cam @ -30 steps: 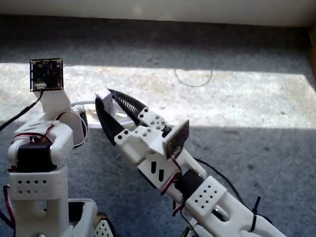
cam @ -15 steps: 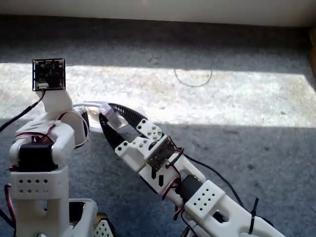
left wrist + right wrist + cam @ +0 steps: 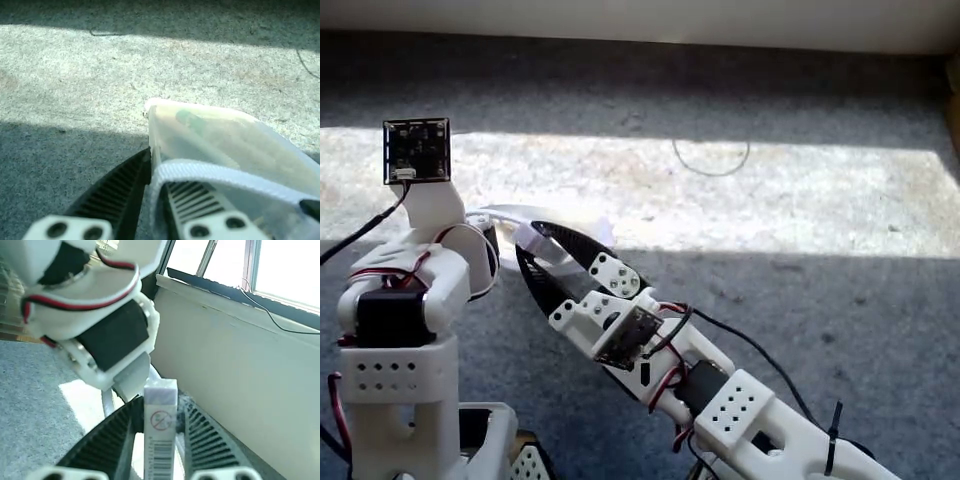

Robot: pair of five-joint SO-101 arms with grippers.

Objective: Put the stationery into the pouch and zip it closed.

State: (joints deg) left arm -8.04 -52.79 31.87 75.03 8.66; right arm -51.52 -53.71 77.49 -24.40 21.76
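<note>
A translucent pouch point(image 3: 225, 140) lies on the carpet with a green item point(image 3: 190, 119) showing through its wall. My left gripper point(image 3: 150, 156) is shut on the pouch's near edge, where a white strap point(image 3: 210, 172) runs across its fingers. My right gripper point(image 3: 160, 407) is shut on a small white boxed stationery piece point(image 3: 160, 432) with a barcode, held upright. In the high view the right gripper point(image 3: 528, 241) hangs just right of the left arm point(image 3: 410, 290), with the pale pouch point(image 3: 596, 230) lying just beyond its fingers.
Grey carpet covers the floor, with a sunlit band point(image 3: 800, 195) across the middle. A thin cable loop point(image 3: 711, 158) lies in that band. A pale wall point(image 3: 640, 18) bounds the far side. The left arm's motor housing point(image 3: 100, 335) is close in front of the right wrist camera.
My right gripper has drawn back toward the near side with the white piece in it, and its wrist has rolled. The left arm has barely moved.
</note>
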